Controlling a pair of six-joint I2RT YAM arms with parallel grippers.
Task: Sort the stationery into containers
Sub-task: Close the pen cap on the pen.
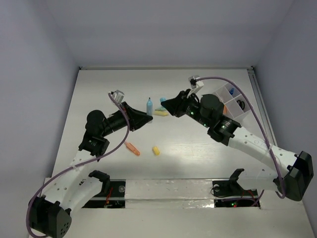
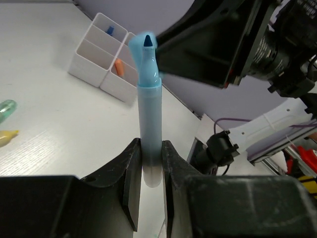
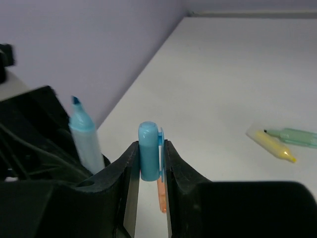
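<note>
Looks to be the capping of a light-blue highlighter [image 2: 148,119] ahead of dropping it into the divided tray [image 2: 94,62]. Hold the left gripper [image 2: 151,156] pinched on the lower barrel, chisel tip bare and pointing straight up. Hold the right gripper [image 3: 150,153] nipped on the matching blue cap [image 3: 147,141], clip turned to 3 o'clock in its own camera.

Line the two axes up first, mouth of the cap square over the tip. Then press along the barrel, never across it, or risk levering the highlighter out of so low a grip. Cannot tell from the right wrist view whether the mouth faces the tip, so check that before closing in. Push until seated, then let go with the right fingers only.

Seen from above:
- Brings both grippers together a little toward 12 o'clock of the middle of the table [image 1: 198,144], with the cap near the tip at about 3 o'clock of it and apart from it.
- Folds the left arm up from its base to a raised elbow, then points the fingers toward 3 o'clock.
- Runs the right arm in from 4 o'clock, wrist just beside the tray, fingers aimed toward 9 o'clock.

Leaves loose:
- a yellow highlighter [image 3: 271,145] and a green highlighter [image 3: 294,136], lying side by side just below the cap in the top view;
- an orange pen [image 1: 132,148] and a small yellow piece [image 1: 156,150], at about 7 o'clock of mid-table.

Puts the tray at 2 o'clock, with a blue and an orange piece standing in its compartments.
</note>
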